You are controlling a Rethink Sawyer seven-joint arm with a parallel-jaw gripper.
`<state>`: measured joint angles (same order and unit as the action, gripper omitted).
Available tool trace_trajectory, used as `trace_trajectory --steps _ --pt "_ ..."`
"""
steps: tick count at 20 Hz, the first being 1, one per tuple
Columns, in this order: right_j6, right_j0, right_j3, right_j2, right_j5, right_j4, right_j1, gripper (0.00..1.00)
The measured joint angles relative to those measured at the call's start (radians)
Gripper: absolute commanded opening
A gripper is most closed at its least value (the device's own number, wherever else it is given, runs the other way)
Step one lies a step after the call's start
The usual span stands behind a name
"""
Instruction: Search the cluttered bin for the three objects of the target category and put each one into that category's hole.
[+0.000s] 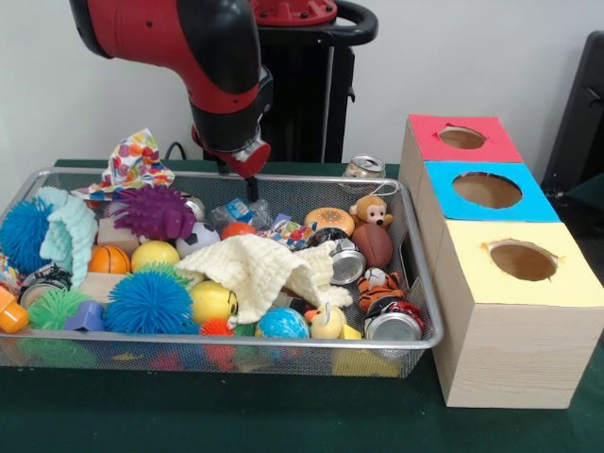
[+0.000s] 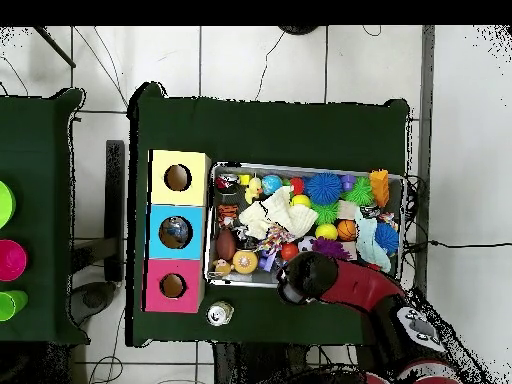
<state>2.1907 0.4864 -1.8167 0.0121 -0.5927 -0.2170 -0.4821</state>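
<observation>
Nearest, the wooden box (image 1: 514, 311) shows its yellow hole (image 1: 522, 260), then blue (image 1: 487, 190), then red (image 1: 461, 138). Beside it the wire bin (image 1: 236, 354) holds spiky balls, a cream cloth (image 1: 260, 269), crushed cans such as one (image 1: 394, 326) at the near right corner, a toy monkey (image 1: 371, 211) and a football (image 1: 373, 244). Another can (image 1: 363, 168) stands outside behind the bin. The gripper (image 1: 251, 179) hangs over the bin's far rim; whether it is spread or pressed together cannot be told.

Wire mesh bin (image 1: 420, 274): rectangular, crammed with balls, cans, cloths, plush toys | Sorting box (image 1: 491, 311): wooden, just right of bin, touching | Holes: red (image 1: 461, 138), blue (image 1: 487, 190), yellow (image 1: 522, 260), all round, facing up
</observation>
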Motion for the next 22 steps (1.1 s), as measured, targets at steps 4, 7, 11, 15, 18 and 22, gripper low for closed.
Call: trace_trajectory --steps 4,7,11,15,18,22 --pt "0.000 0.006 0.000 -0.007 -0.001 -0.009 -0.001 1.00" --pt "0.000 0.013 -0.001 -0.013 -0.001 -0.014 -0.001 1.00" --pt "0.000 0.021 -0.002 -0.021 -0.002 -0.021 -0.002 1.00" --pt "0.000 0.022 -0.001 -0.024 -0.001 -0.028 -0.002 1.00" --pt "0.000 0.022 -0.002 -0.024 -0.001 -0.029 -0.003 1.00" --pt "0.000 0.021 -0.001 -0.025 -0.006 -0.030 -0.005 1.00"
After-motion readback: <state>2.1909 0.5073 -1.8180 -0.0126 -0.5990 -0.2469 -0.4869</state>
